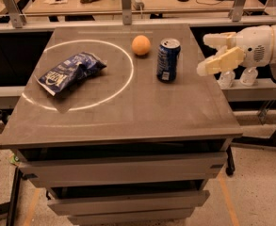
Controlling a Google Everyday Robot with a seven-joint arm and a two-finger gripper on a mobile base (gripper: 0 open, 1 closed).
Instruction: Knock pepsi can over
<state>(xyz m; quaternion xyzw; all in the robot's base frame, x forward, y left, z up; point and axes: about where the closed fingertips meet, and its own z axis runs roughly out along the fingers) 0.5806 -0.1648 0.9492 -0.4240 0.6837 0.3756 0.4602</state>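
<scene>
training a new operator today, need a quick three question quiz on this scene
1. True or false: the pepsi can is standing upright.
2. Where is the gripper? A) to the right of the can in the view, not touching it; B) pressed against the can; C) to the left of the can.
3. Fill in: close to the can, on its left in the view, sits an ______.

Key: 1 true; 2 A; 3 orange.
</scene>
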